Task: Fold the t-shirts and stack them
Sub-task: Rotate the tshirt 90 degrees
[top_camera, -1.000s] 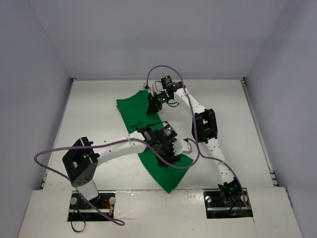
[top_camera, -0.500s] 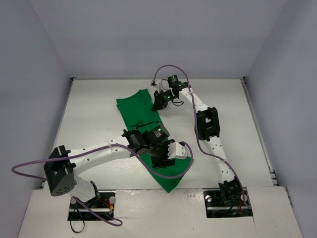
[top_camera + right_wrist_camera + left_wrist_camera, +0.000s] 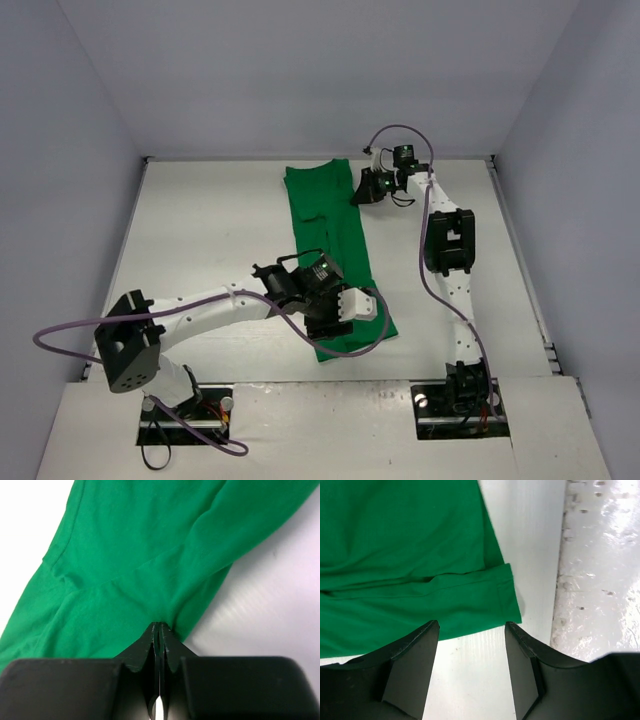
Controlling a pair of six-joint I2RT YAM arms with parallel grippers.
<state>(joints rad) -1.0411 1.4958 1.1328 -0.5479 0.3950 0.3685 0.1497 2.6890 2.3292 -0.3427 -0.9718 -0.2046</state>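
Observation:
The bright-green t-shirt (image 3: 332, 232) lies as a long strip on the white table, from the far middle toward the near edge. My right gripper (image 3: 364, 190) is shut on a pinch of the shirt's far right edge; in the right wrist view the jaws (image 3: 160, 626) meet on bunched green cloth (image 3: 150, 545). My left gripper (image 3: 335, 322) is over the shirt's near end. In the left wrist view it (image 3: 471, 626) is open and empty, over bare table just off the shirt's hem corner (image 3: 506, 605).
The white table (image 3: 200, 230) is boxed in by pale walls at the back and both sides. A shiny strip (image 3: 600, 555) runs along the table's near edge. The arm bases (image 3: 455, 390) stand at the near edge.
My right gripper has moved right and farther back, pulling the shirt's far end with it. The shirt now lies straighter and longer. My left gripper has barely moved.

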